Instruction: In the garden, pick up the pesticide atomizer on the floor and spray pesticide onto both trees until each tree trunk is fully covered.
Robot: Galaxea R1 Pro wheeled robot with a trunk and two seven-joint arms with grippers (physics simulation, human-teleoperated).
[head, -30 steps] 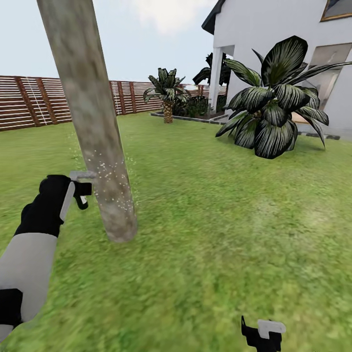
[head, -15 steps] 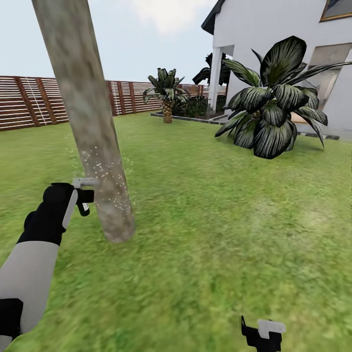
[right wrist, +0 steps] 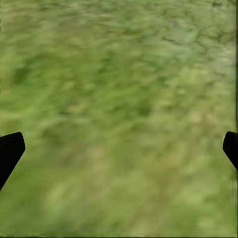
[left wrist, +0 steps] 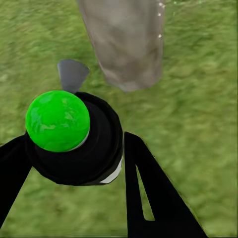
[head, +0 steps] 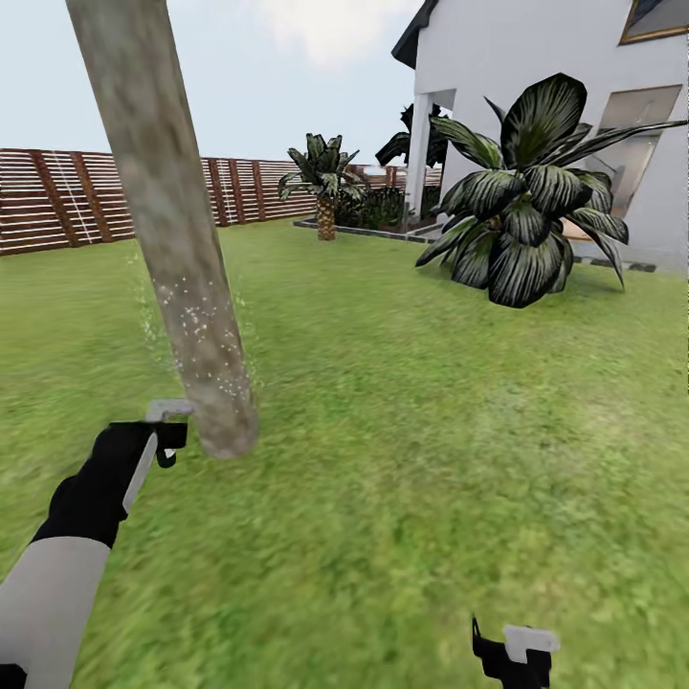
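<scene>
Black fingers [left wrist: 144, 183] of my left gripper [left wrist: 74, 163] close around the black atomizer with its glossy green ball top [left wrist: 58, 120], its grey nozzle [left wrist: 72, 74] aimed just ahead at the foot of the thick, pale grey-beige mottled tree trunk [head: 182, 268], where white spray flecks [head: 196, 316] dot the bark above. Down on the other side, my right gripper [right wrist: 119, 148] hangs over green grass lawn [head: 431, 431], fingertips [right wrist: 10, 148] spread wide, holding nothing.

Lawn [head: 431, 459] seen under pale sky — slatted fence [head: 57, 196] and white house [head: 536, 57] behind.
</scene>
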